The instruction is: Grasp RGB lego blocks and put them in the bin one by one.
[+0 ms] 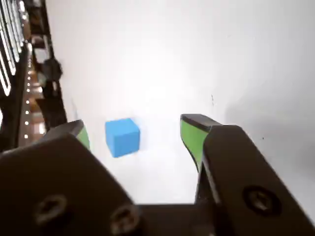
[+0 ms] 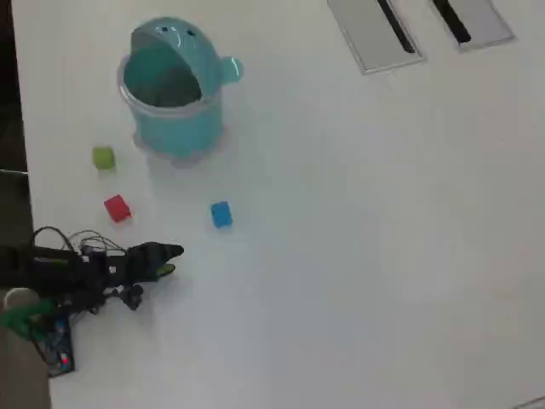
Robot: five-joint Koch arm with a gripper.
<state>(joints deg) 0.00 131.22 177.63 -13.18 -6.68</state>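
Observation:
In the wrist view the blue block (image 1: 122,136) lies on the white table ahead of my gripper (image 1: 134,125), nearer the left green-padded finger (image 1: 81,133) than the right one (image 1: 193,136). The jaws stand wide apart and hold nothing. From overhead the gripper (image 2: 172,260) sits low at the left, pointing right, with the blue block (image 2: 220,214) a short way up and to the right of its tips, apart from them. The red block (image 2: 117,208) and the green block (image 2: 103,158) lie near the left edge. The teal bin (image 2: 174,115) stands upright above them.
Two flat grey panels (image 2: 372,34) (image 2: 479,19) lie at the top right of the overhead view. The table's left edge (image 2: 19,128) runs close to the blocks and the arm. Dark shelving (image 1: 29,73) fills the left of the wrist view.

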